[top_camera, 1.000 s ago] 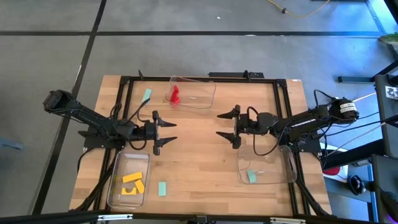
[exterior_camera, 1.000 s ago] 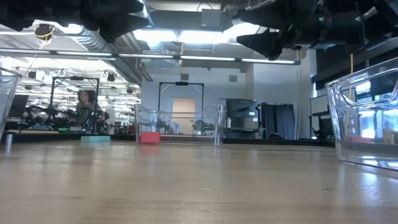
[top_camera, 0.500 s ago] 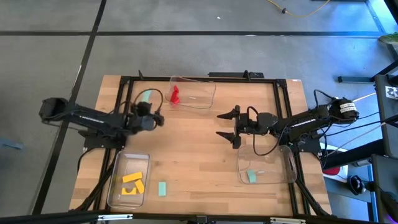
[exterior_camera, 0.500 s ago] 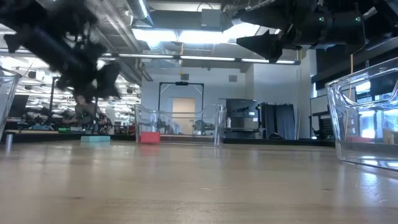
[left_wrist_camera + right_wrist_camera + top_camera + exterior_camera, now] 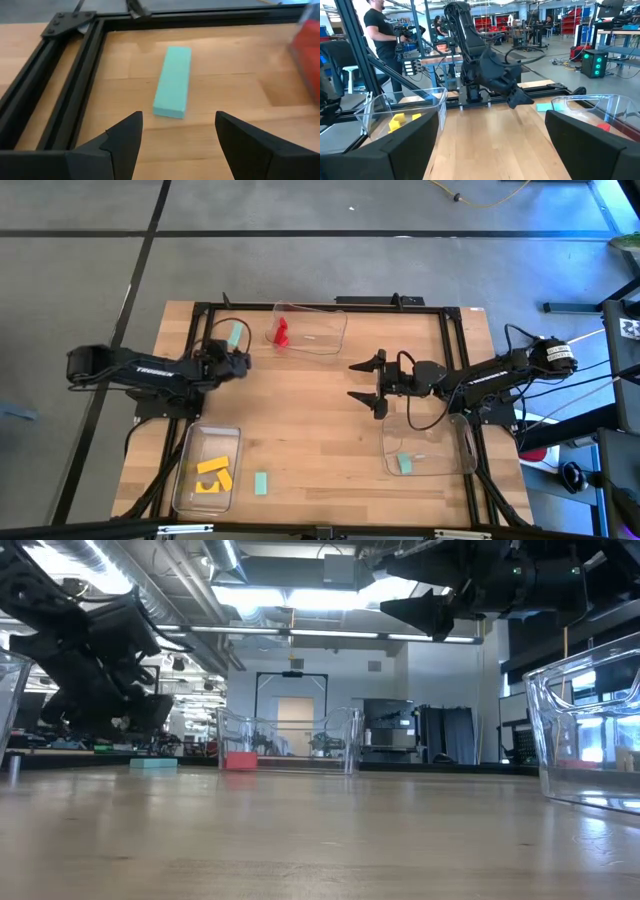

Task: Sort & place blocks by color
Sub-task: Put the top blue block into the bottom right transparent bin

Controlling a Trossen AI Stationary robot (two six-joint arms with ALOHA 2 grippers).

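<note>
— Where is the left pincer (image 5: 175, 131) sitting?
— Hanging near the desk's (image 5: 320, 420) far left corner, just short of a loose block (image 5: 173, 81).
— The right pincer (image 5: 362, 383)?
— Hovering mid-desk, beside a tray (image 5: 468, 450).

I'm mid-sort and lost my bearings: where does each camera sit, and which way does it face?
High: overhead, straight down; both arms, left gripper beside the teal block.
Low: tabletop level, facing the room; arms overhead.
Left wrist: past open fingers at that teal block.
Right wrist: across the table toward the left arm.
Shared: the red-block tray.
</note>
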